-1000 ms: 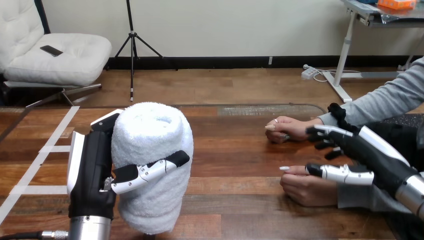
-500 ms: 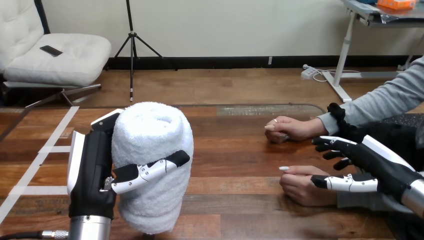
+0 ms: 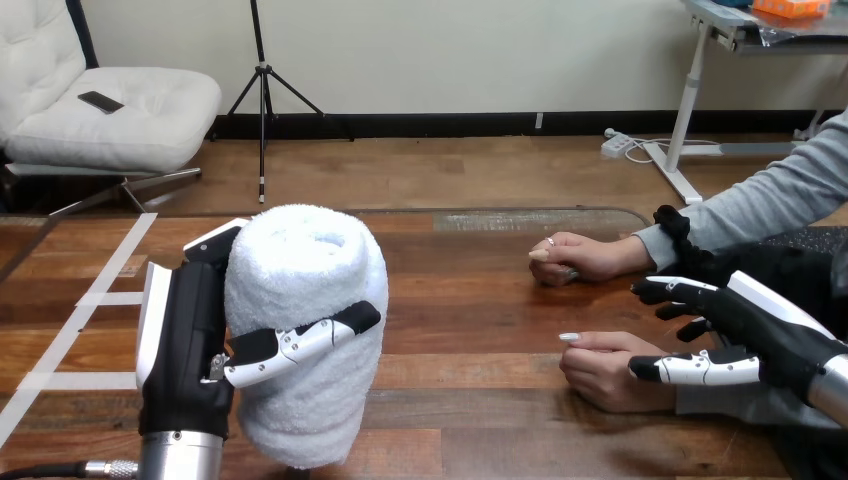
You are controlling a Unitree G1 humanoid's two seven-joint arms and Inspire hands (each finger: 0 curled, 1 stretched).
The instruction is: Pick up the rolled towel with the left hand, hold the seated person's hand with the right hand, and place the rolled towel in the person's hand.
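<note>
While the rolled towel [image 3: 305, 330] stands upright off the wooden table [image 3: 470, 300], over its near-left part and close to the near edge, the left hand [image 3: 185, 345] is clamped on it: the palm lies against the towel's left side and the thumb lies across its front, with the fingers round behind it. So the pick-up looks done.

Toward the right edge, the person's nearer hand [image 3: 605, 370] rests on the table, loosely curled with the knuckles up. The person's farther hand [image 3: 575, 258] lies on the table too, further toward the far edge. The right hand [image 3: 760, 335] hovers at the wrist of the nearer hand with its fingers spread and straight, curled round nothing. Its thumb runs along that wrist, but I cannot tell whether it touches.

By my judgement, holding the person's hand is only being approached. That hand would also need to turn palm up and open. The towel is well apart from it, so the hand-over is all to come.

No label or writing can be read on the towel or on either hand.
</note>
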